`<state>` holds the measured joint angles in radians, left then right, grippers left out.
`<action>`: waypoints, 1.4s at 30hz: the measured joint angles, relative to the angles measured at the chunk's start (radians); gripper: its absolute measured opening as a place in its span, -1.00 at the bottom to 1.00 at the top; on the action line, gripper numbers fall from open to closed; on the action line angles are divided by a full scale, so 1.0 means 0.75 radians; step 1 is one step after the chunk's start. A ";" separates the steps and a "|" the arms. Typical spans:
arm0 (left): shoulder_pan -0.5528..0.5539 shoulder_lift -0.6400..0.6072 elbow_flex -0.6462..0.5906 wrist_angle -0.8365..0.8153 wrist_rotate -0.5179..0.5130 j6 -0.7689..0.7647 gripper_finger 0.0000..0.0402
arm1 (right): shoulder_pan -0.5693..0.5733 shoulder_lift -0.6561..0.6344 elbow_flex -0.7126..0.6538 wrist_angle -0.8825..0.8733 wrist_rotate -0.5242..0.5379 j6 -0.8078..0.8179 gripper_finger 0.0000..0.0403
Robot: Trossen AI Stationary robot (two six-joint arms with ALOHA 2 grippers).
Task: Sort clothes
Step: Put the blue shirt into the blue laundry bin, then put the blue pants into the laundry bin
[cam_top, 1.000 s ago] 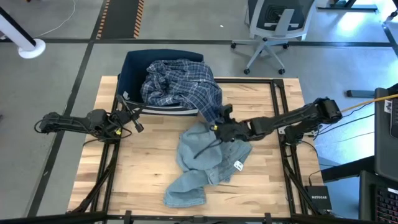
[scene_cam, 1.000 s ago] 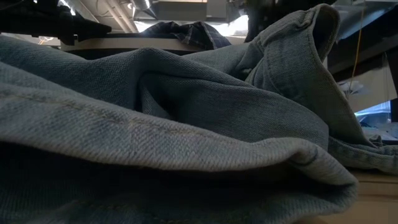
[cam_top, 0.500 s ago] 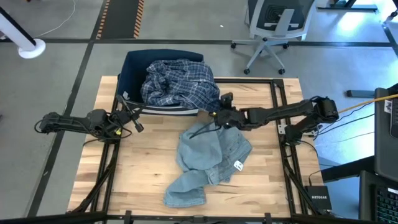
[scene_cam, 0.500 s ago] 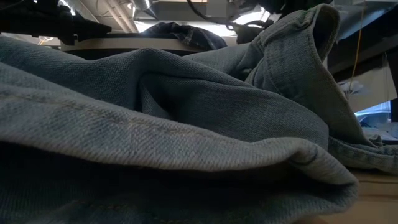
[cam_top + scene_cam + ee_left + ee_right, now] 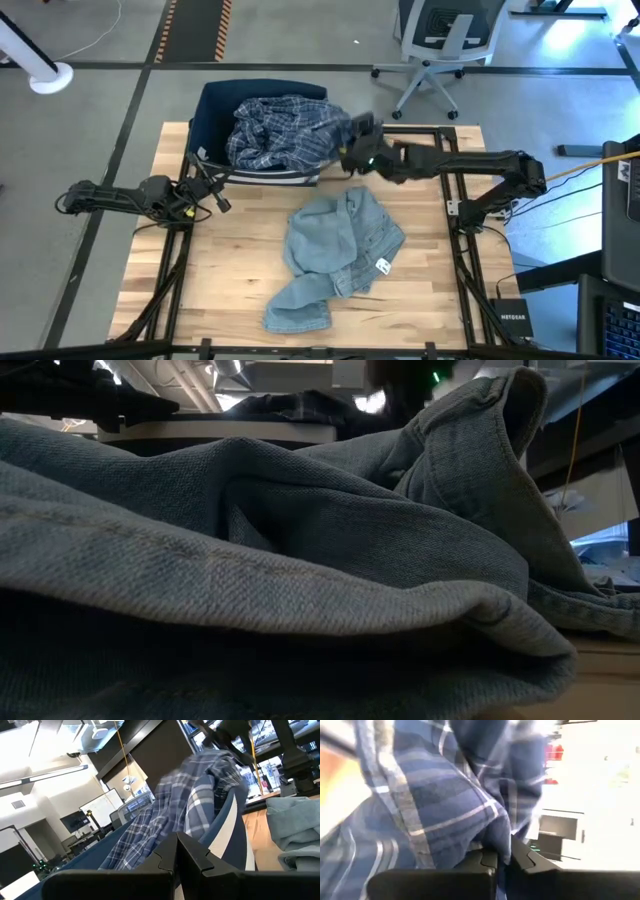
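Looking from the near edge of your desk, you find the jeans lying crumpled where they lay a second ago, filling almost all of the low view. What differs is farther back: a second ago your right claw hung wide open over the top of the jeans, with a tail of the plaid shirt trailing down beside it. Now that claw has pulled away toward the bin and clamped shut on the shirt's edge, and the hanging tail is lifted up off the jeans. In the right wrist view the fingers pinch a fold of blue checked cloth between them. The shirt is heaped in the dark bin at the far side of the desk, spilling over its rim. Your left claw waits at the left side of the desk, just beside the bin, fully closed with nothing between its tips.
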<state>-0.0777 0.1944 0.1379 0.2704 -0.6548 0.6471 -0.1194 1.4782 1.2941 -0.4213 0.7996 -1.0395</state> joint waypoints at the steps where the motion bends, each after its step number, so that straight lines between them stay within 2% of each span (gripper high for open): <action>1: 0.000 0.000 0.000 0.000 0.000 0.000 -0.99 | -0.011 0.000 0.058 -0.001 0.002 -0.040 -0.93; 3: 0.000 0.000 0.000 -0.001 0.000 0.000 -0.99 | -0.038 0.003 0.177 0.020 -0.025 -0.107 -0.92; 5: 0.000 0.000 0.000 0.001 0.000 0.000 -0.99 | -0.079 0.013 0.291 0.069 -0.111 -0.153 -0.95; 12: 0.000 -0.001 0.000 -0.007 0.000 0.000 -0.99 | -0.257 0.079 0.473 0.446 -0.647 -0.093 -0.93; 14: 0.000 -0.001 0.000 -0.004 0.000 0.000 -0.99 | -0.294 0.127 0.487 0.565 -0.746 -0.052 -0.92; 18: 0.000 -0.001 0.000 -0.001 0.000 0.000 -0.99 | -0.319 0.250 0.515 0.745 -0.879 -0.009 -0.93; 24: 0.000 -0.004 0.000 -0.002 0.000 0.000 -0.99 | -0.289 0.443 0.567 0.796 -0.940 -0.015 -0.84; 27: 0.000 -0.004 0.000 -0.003 0.000 0.000 -0.99 | -0.282 0.501 0.597 0.695 -0.919 -0.038 -0.69; 31: 0.000 -0.004 -0.001 -0.006 0.001 0.000 -0.99 | -0.286 0.541 0.709 0.439 -0.940 -0.070 -0.40; 34: 0.000 -0.004 -0.001 -0.003 0.000 0.000 -0.99 | -0.285 0.544 0.805 0.173 -0.927 -0.106 -0.17; 37: 0.000 -0.004 0.000 -0.003 0.000 0.000 -0.99 | -0.268 0.536 0.943 -0.128 -0.842 -0.129 0.01; 42: 0.000 -0.004 0.000 -0.001 0.000 0.000 -0.99 | -0.215 0.524 1.248 -0.622 -0.710 -0.112 0.12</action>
<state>-0.0776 0.1917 0.1376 0.2695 -0.6544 0.6468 -0.2809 1.8709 2.2300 -0.8880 0.2670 -1.1232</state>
